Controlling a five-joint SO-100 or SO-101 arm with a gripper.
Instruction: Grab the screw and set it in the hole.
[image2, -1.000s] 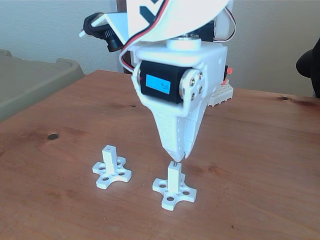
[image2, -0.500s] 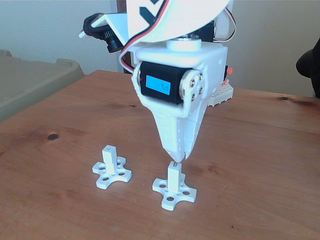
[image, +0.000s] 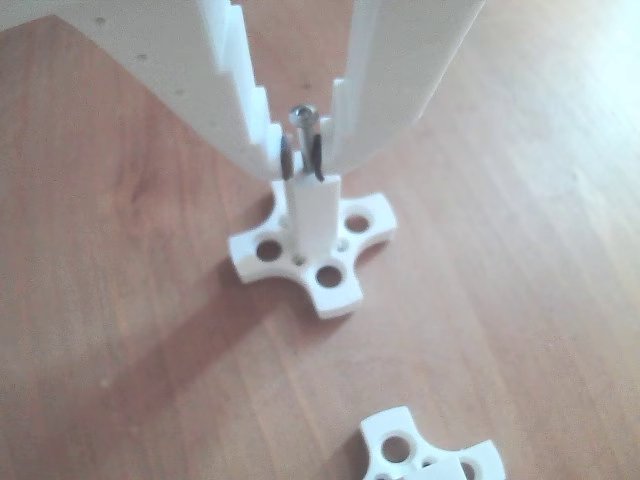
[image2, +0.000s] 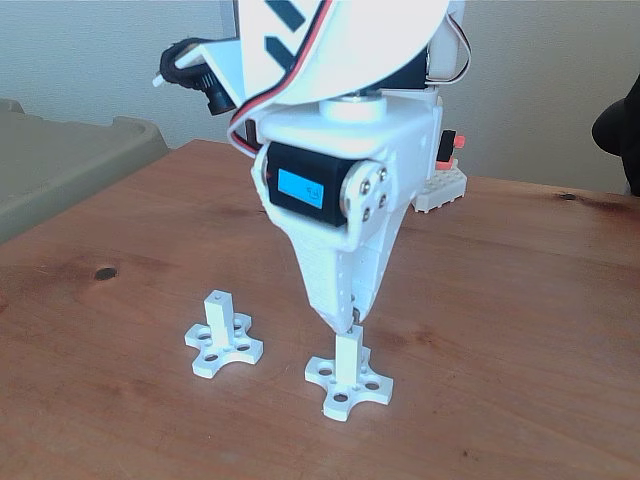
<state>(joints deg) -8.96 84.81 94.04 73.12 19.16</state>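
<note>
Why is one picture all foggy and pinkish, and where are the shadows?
The other view is soft and washed out, with the gripper blurry up close; the post's shadow falls to the lower left. The fixed view is sharper, with faint shadows on the table.

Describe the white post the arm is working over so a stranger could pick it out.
On the brown wooden table, two white plastic posts with cross-shaped bases stand side by side. It is the right-hand post in the fixed view, directly beneath the white gripper. Unlike the left post, a thin silver screw is held over its top.
</note>
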